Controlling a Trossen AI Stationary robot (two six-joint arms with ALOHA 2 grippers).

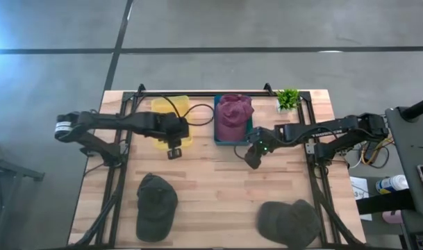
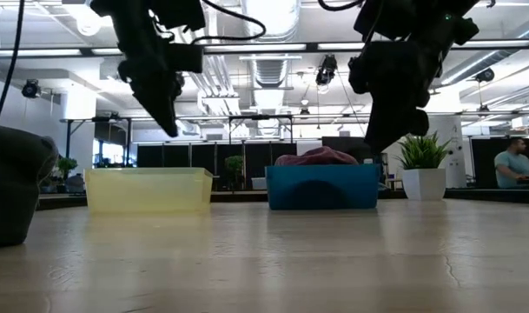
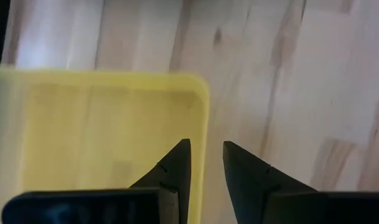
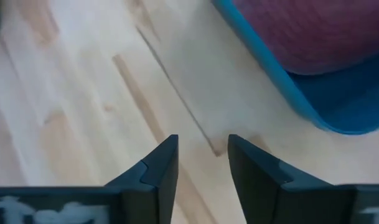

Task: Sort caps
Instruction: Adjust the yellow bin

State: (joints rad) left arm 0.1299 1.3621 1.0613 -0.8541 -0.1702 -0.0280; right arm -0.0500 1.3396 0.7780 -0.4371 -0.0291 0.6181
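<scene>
A maroon cap (image 1: pixel 233 114) lies in the teal bin (image 1: pixel 233 141) at the far middle of the table, with the yellow bin (image 1: pixel 162 105) to its left. Two dark olive caps lie on the table, one near left (image 1: pixel 155 205) and one near right (image 1: pixel 289 222). My left gripper (image 3: pixel 206 146) hangs open above the yellow bin's near right corner (image 3: pixel 198 87), nothing between its fingers. My right gripper (image 4: pixel 201 140) hangs open over bare wood just near of the teal bin (image 4: pixel 282 87), also holding nothing.
A small potted plant (image 1: pixel 288 98) stands at the far right, beside the teal bin. A black frame rail runs along the table's far edge and sides. Bare wood lies between the bins and the two olive caps. A person (image 2: pixel 512 165) sits in the room behind.
</scene>
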